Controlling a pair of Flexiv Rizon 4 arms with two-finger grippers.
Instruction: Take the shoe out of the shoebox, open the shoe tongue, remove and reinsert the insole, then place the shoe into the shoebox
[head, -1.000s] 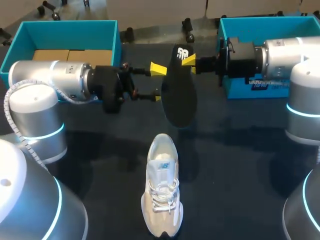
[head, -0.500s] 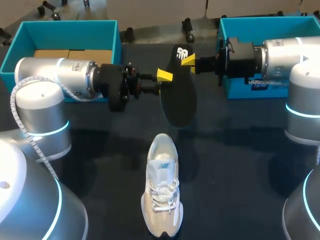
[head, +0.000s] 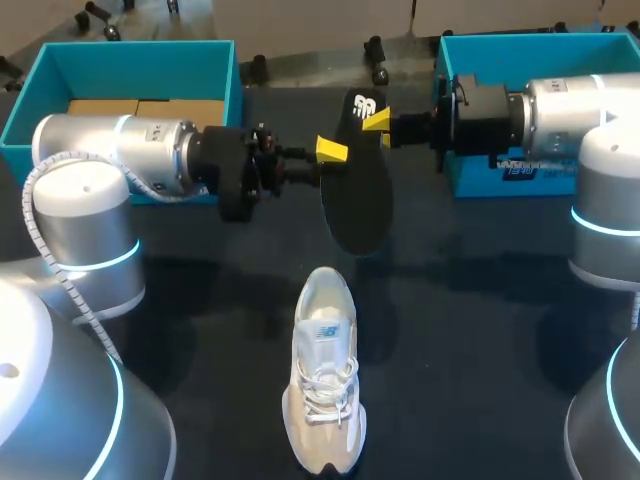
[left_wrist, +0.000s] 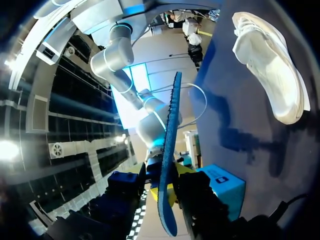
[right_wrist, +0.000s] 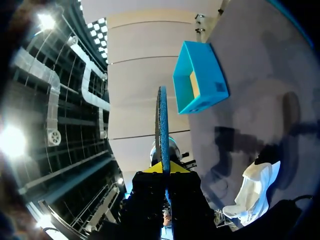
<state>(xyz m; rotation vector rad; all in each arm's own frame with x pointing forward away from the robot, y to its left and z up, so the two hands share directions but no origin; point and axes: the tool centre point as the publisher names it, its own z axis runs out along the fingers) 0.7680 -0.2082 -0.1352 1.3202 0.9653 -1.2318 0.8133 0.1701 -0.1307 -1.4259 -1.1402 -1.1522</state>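
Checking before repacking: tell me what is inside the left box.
Brown cardboard lies on the floor of the box. The left arm covers the near part, so that is hidden.

- The left arm (head: 110, 155) and right arm (head: 580, 110) are fat, round, shiny silver tubes.
- Each joint has a glowing blue ring (head: 90, 264).
- A curly white cable (head: 27, 215) runs along the left arm, at 9 o'clock.
- The black wrists (head: 225, 175) end in bright yellow fingertips (head: 331, 150).

Tabletop (head: 470, 300): dark, near-black, matte with a faint sheen, plain and unmarked. It fills the head view to its far edge. Several soft-edged shadows lie across it. In both wrist views it looks greyer, with darker shadow patches.
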